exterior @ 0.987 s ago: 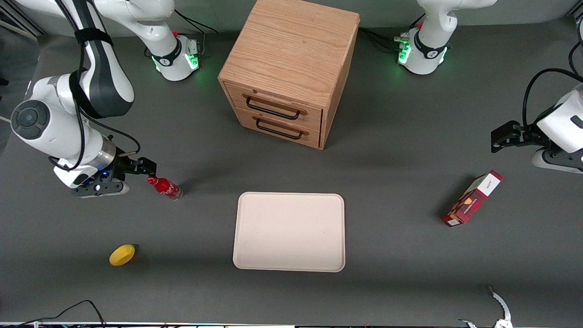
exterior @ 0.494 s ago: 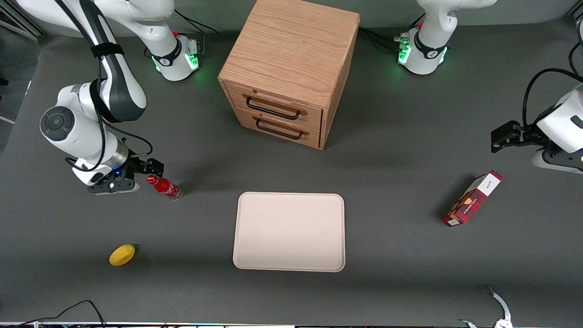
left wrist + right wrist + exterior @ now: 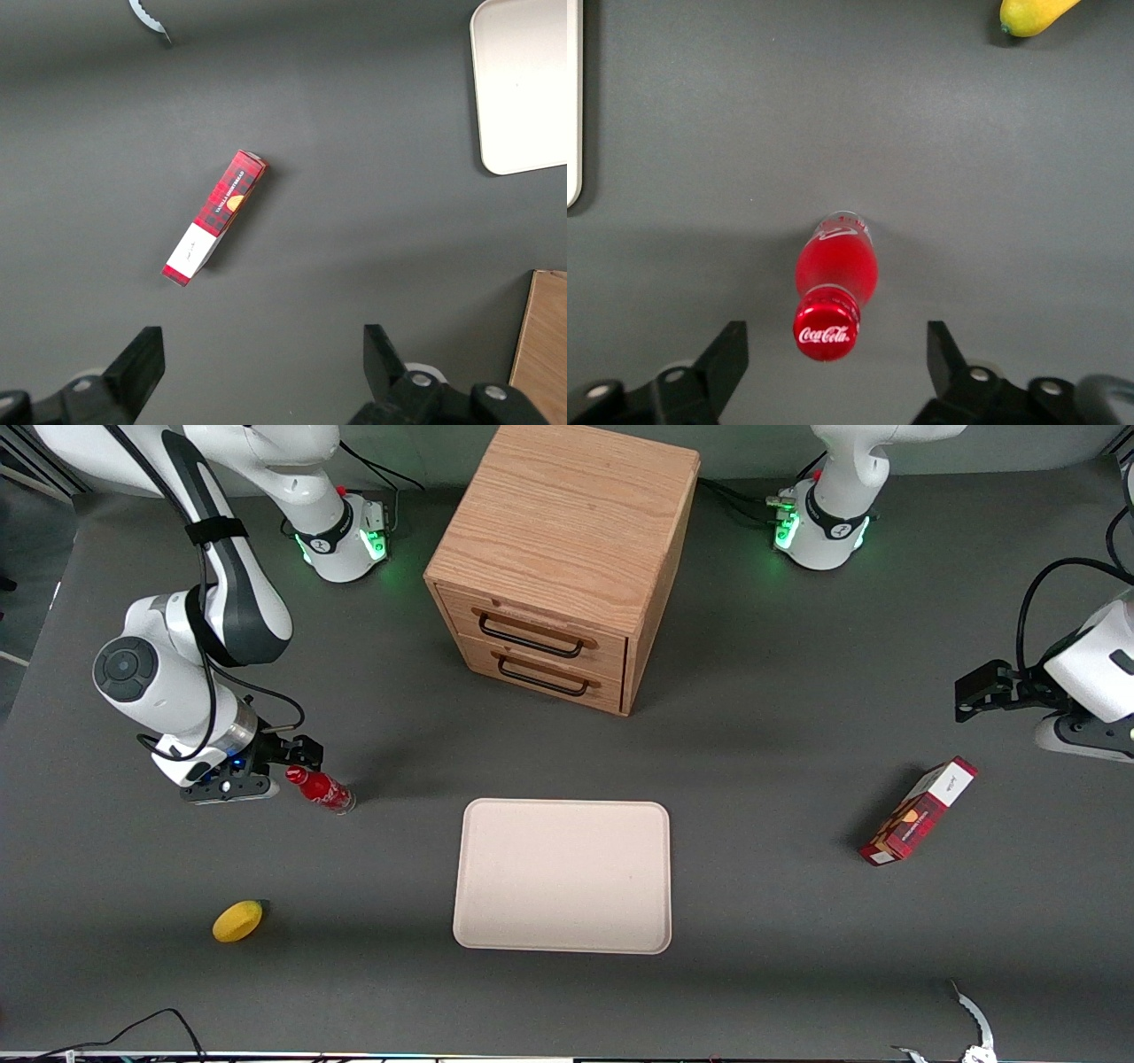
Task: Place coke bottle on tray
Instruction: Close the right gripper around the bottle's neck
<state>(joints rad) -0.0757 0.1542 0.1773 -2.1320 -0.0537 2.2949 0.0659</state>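
The coke bottle (image 3: 321,788) is small, slim and red with a red cap, and stands upright on the dark table toward the working arm's end. The wrist view looks down on its cap (image 3: 826,332), with white script on it. My gripper (image 3: 292,766) hovers above the bottle, a little off its top. It is open, its two black fingers (image 3: 726,359) wide apart, and the cap shows between them. The tray (image 3: 563,875) is pale cream-pink, flat and bare, and lies in the middle of the table. Its edge shows in the wrist view (image 3: 572,106).
A wooden two-drawer cabinet (image 3: 558,558) stands farther from the front camera than the tray. A yellow lemon (image 3: 237,920) lies nearer the camera than the bottle, also seen in the wrist view (image 3: 1032,14). A red rectangular box (image 3: 918,811) lies toward the parked arm's end.
My gripper has come down toward the bottle and now hangs over its cap. The bottle, tray and other things have not moved.
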